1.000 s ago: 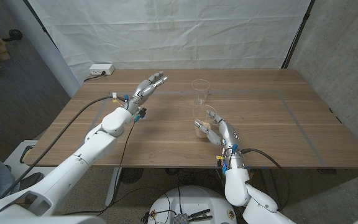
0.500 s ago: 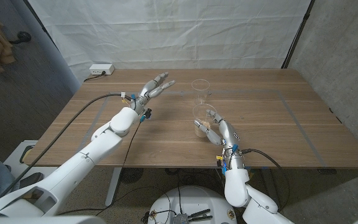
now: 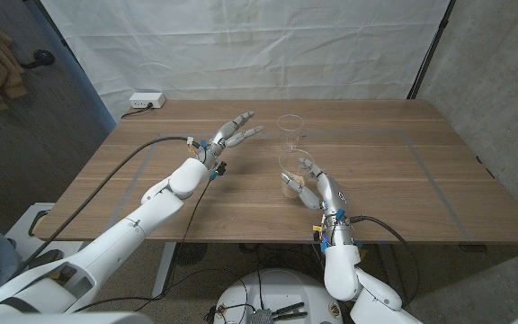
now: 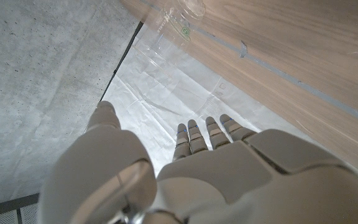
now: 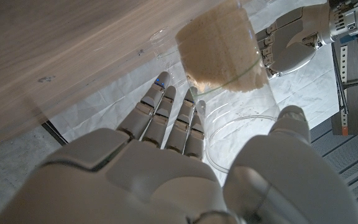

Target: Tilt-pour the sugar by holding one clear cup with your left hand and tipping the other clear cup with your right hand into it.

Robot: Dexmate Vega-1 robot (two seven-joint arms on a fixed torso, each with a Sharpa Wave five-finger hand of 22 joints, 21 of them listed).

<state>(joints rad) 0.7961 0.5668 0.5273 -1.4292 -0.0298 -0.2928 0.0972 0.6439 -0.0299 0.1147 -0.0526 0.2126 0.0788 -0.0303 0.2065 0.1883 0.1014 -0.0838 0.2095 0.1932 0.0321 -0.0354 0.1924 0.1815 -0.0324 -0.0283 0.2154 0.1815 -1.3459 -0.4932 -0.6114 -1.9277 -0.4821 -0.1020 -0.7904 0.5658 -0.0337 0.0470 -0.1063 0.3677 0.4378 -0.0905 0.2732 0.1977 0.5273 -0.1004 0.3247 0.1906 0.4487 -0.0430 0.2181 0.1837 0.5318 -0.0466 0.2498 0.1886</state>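
Above the wooden table (image 3: 403,180), the right hand (image 3: 317,189) wraps its fingers around a clear cup holding brown sugar (image 5: 219,53) near the middle. The empty clear cup (image 3: 290,131) stands farther back, near the left hand (image 3: 232,131), which hovers with fingers spread, holding nothing.

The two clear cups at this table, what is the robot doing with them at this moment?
The right hand is wrapped around the near clear cup, which holds brownish sugar and is held up above the wooden table. The left hand is open in the air, fingers pointing toward the empty far cup without touching it. No pouring has begun; the left hand has yet to take hold of its cup.
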